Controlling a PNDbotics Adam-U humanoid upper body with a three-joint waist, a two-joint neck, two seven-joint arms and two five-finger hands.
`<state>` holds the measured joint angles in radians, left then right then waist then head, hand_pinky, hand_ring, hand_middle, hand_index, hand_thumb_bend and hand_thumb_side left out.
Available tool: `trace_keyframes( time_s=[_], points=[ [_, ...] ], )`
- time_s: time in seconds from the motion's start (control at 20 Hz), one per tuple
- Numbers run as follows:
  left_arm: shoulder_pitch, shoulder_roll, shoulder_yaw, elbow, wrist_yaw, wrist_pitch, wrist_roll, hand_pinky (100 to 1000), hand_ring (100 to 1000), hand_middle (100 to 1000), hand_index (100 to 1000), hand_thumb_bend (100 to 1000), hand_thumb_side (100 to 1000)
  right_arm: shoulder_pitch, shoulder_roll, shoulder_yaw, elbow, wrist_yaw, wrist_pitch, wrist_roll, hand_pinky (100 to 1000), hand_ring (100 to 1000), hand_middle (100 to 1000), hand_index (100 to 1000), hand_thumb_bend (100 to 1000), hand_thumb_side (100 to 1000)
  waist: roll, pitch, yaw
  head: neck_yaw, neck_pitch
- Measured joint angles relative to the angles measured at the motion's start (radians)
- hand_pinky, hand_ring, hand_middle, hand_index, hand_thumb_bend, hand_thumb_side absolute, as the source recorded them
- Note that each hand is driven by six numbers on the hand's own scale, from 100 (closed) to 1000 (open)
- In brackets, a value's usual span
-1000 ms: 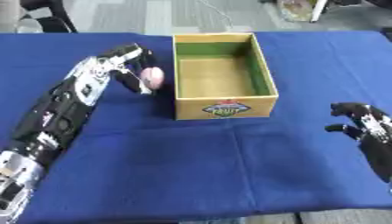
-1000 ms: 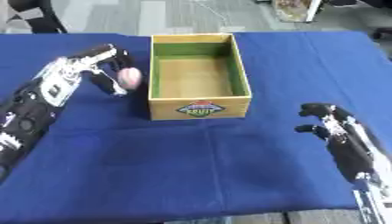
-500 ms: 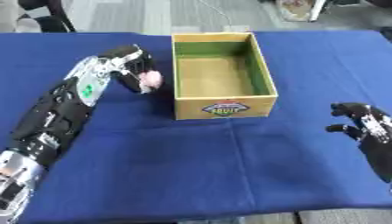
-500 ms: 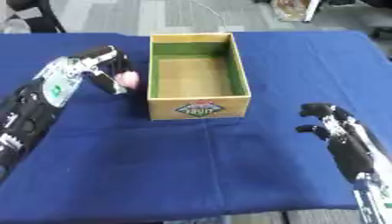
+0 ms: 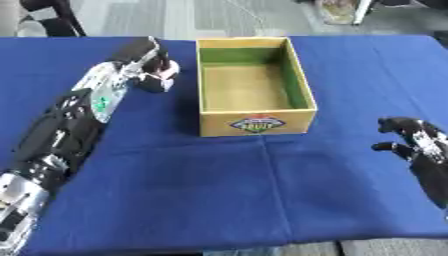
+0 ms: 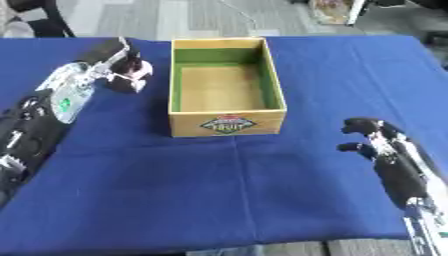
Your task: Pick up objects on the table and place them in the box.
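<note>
1. Blue cloth covers the counter (image 5: 219, 190) across nearly the whole frame, with grey floor along the top edge; the cloth gives a plain ground on which the few things stand out.
2. Upper centre stands the box (image 5: 252, 85), open-topped, yellow outside and green inside, apparently empty, its mouth up so things can be dropped in.
3. From the lower left the left arm runs diagonally to the upper left, ending in the left hand (image 5: 147, 59) just beside the box's left wall.
4. Its fingers (image 6: 131, 64) curl round a small pale, pinkish object (image 5: 164, 75), which looks raised off the cloth, probably for carrying over the wall.
5. At the right edge, the right hand (image 6: 374, 136) hangs idle above the cloth, well apart from the box, fingers loosely bent and holding nothing.
</note>
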<state>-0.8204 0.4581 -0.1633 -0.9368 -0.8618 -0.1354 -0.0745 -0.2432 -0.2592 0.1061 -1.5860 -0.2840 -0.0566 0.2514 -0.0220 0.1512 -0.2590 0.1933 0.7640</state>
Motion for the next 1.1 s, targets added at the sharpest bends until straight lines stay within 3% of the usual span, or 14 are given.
trace_keyframes(
  time_s=[0.3, 0.5, 0.8, 1.1],
  points=[
    [0.000, 0.019, -0.007, -0.064, -0.073, 0.002, 0.103, 218, 217, 165, 322, 232, 100, 0.000, 0.000, 0.000, 0.000, 0.000, 0.000, 0.000, 645, 939, 617, 725, 100, 556, 0.001, -0.003, 0.007, -0.003, 0.000],
    [-0.011, 0.040, -0.009, -0.126, -0.076, 0.004, 0.134, 217, 216, 159, 314, 205, 100, 0.000, 0.000, 0.000, 0.000, 0.000, 0.000, 0.000, 645, 939, 617, 725, 100, 554, 0.001, -0.005, 0.007, -0.007, 0.000],
    [-0.051, 0.052, -0.033, -0.235, 0.080, -0.002, 0.129, 222, 221, 154, 311, 144, 100, 0.001, 0.000, 0.000, 0.000, 0.000, 0.000, 0.000, 645, 939, 617, 725, 100, 553, 0.001, -0.010, 0.002, -0.007, 0.000],
    [-0.060, 0.028, -0.091, -0.272, 0.220, -0.018, 0.048, 263, 260, 192, 349, 161, 100, -0.004, 0.000, 0.007, 0.000, -0.002, 0.001, 0.009, 644, 939, 617, 725, 100, 551, 0.001, -0.013, -0.020, 0.005, 0.000]
  ],
)
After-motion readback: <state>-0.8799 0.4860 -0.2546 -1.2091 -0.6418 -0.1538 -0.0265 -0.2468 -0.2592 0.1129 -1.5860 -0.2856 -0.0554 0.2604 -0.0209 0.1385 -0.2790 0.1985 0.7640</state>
